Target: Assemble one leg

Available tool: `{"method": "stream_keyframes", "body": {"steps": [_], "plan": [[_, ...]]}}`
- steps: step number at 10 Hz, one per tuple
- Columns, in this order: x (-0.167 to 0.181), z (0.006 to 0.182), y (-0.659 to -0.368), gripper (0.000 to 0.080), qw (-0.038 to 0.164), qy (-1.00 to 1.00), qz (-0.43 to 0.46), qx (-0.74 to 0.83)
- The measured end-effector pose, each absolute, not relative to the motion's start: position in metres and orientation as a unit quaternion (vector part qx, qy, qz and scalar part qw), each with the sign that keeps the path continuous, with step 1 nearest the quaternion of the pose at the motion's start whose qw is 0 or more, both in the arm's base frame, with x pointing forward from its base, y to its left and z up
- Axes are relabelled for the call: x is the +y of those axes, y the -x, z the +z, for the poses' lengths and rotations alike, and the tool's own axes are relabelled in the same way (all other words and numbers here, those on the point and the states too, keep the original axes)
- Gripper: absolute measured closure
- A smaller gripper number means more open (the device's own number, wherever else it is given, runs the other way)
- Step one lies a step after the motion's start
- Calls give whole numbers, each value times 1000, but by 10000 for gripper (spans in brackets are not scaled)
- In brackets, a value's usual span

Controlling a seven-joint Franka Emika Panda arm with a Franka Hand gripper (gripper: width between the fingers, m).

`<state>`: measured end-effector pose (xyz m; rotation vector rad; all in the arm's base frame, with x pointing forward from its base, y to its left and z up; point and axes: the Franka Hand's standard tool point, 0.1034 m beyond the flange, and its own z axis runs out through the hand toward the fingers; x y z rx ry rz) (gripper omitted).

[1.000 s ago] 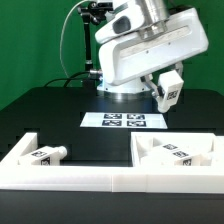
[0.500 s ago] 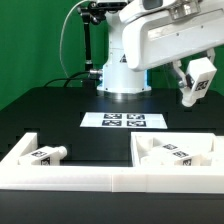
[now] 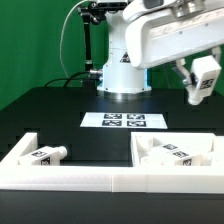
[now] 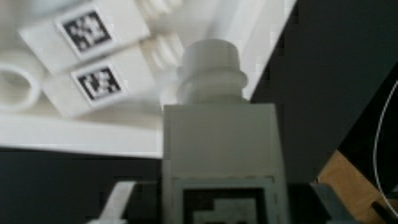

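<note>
My gripper (image 3: pixel 192 72) is high at the exterior view's right, shut on a white tagged leg (image 3: pixel 203 80) and holding it in the air above the table. In the wrist view the held leg (image 4: pixel 222 130) fills the middle between my gripper (image 4: pixel 228 203) and its threaded end points away from the camera. A finger (image 4: pixel 121 205) shows on each side of the leg. Other legs lie below in the white tray: one in the left compartment (image 3: pixel 45 154), others in the right compartment (image 3: pixel 178 153), two of them in the wrist view (image 4: pixel 93 35).
The marker board (image 3: pixel 124 121) lies flat on the black table in front of the robot base (image 3: pixel 122 80). The white tray's long rim (image 3: pixel 110 178) runs along the near edge. A green wall is behind.
My gripper has carried the leg toward the exterior view's right and slightly up over the last second; the arm has swung with it. The tray's parts have not moved.
</note>
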<state>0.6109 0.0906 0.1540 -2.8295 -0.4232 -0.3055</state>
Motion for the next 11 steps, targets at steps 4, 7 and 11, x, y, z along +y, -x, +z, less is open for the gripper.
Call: {"method": "stream_keyframes", "body": {"steps": [4,7,11], "plan": [[116,166,-645,518,111,975,-130,-139],[103,161,-651,518,93,969,-208,-101],[67,129,-647,518,36,936,-339,-85]]}}
